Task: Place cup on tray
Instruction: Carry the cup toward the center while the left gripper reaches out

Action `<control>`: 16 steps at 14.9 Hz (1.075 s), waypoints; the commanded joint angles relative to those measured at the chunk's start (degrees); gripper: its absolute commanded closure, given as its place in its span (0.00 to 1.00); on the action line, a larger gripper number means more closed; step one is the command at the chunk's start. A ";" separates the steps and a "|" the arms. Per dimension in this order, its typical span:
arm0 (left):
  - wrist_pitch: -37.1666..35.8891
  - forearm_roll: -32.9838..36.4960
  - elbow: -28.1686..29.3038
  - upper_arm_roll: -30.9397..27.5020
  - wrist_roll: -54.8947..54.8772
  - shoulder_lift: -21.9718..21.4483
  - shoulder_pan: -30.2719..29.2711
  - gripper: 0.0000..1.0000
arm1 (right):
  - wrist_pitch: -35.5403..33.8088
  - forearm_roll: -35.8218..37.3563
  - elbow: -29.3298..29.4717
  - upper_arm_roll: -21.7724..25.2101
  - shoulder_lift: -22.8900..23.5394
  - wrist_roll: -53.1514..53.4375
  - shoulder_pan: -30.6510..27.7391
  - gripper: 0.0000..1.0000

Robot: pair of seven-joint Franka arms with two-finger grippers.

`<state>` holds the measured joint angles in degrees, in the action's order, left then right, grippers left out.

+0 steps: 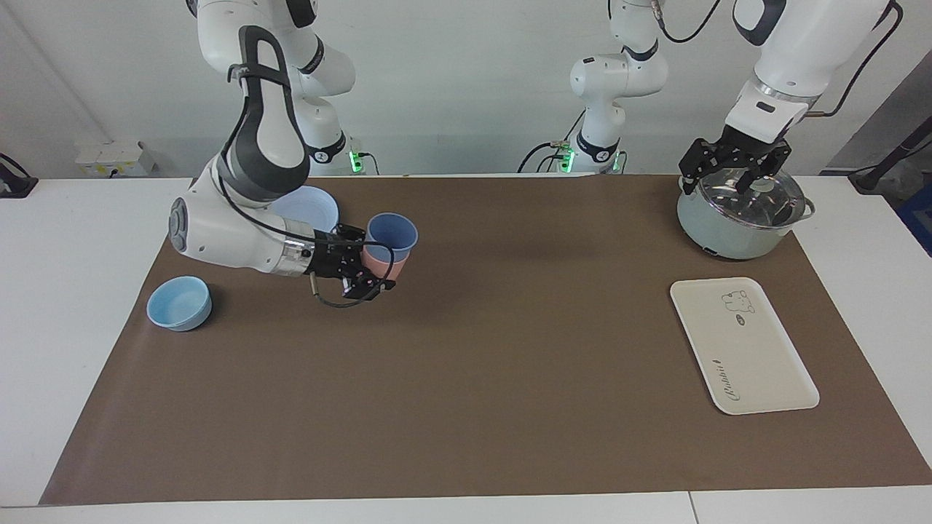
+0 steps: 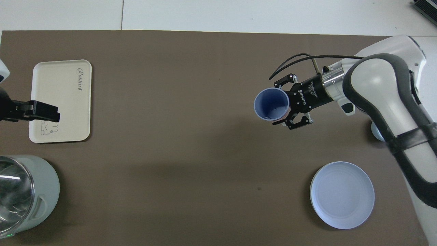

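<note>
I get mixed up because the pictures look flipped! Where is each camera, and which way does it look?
Facing view: high across the table, looking back at the robots; both arms and their bases show, right gripper holding the blue cup, left gripper high in front of the pot.
Overhead view: high above the robots' end, looking forward and down; the right arm and part of the left gripper show.
Shared: blue cup, tray, plate and pot, seen half a turn apart.

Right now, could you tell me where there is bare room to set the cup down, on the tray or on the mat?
The tray is bare all over. The brown mat lies bare between the tray and the bowl. It is crowded at the right arm's end: plate, bowl, and the right claw holding the cup stacked in a pink cup. The pot stands nearer the robots than the tray.
</note>
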<state>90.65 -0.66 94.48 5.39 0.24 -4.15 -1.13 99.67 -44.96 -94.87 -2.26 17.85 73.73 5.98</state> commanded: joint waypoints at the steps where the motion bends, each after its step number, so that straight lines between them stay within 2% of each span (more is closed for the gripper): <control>1: 0.50 -0.75 1.85 0.06 0.46 -1.74 -0.36 0.00 | 2.72 -0.56 -0.76 0.06 -2.11 7.71 2.88 1.00; 4: 0.50 -0.75 1.85 0.06 0.46 -1.74 -0.36 0.00 | 2.81 -0.30 1.70 0.06 -2.64 15.01 6.23 1.00; 7: 0.50 -0.75 1.85 0.06 0.46 -1.74 -0.36 0.00 | 4.04 -0.47 1.88 -0.03 -3.16 17.67 7.38 1.00; 11: 0.50 -0.75 1.85 0.06 0.46 -1.74 -0.36 0.00 | 11.15 -0.30 2.15 -0.03 -3.43 23.99 12.03 1.00; 16: 0.50 -0.75 1.85 0.06 0.46 -1.74 -0.36 0.00 | 11.77 -0.47 2.15 -0.03 -4.05 25.41 12.39 1.00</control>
<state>90.65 -0.66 94.48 5.39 0.24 -4.15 -1.13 110.70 -44.97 -92.35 -2.33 15.02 98.01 18.84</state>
